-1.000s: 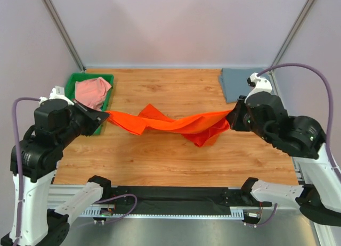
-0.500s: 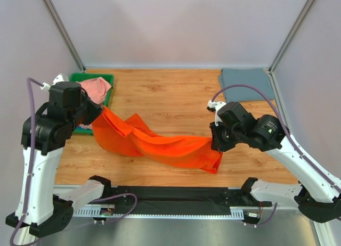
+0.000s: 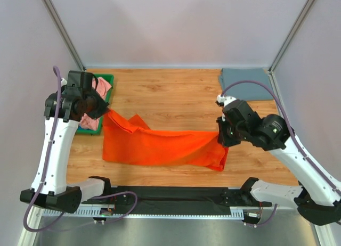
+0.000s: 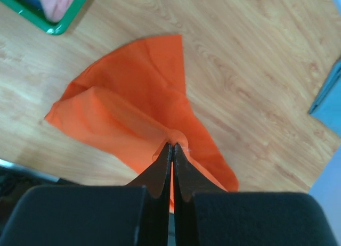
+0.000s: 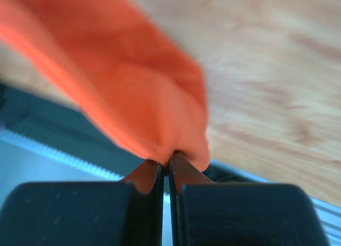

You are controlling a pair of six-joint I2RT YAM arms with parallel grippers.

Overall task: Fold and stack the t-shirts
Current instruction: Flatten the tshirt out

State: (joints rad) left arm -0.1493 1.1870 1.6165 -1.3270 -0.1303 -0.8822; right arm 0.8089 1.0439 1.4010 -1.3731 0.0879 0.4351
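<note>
Lowered since before, your orange t-shirt spreads wrinkled across the wooden counter; left gripper and right gripper each clamp an end.

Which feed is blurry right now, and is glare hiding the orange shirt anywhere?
Right wrist: the orange t-shirt and table are smeared, and only the right gripper looks fairly sharp. Left wrist: crisp, cloth folds readable. Top external: even light, soft shadows, no glare on the cloth.
</note>
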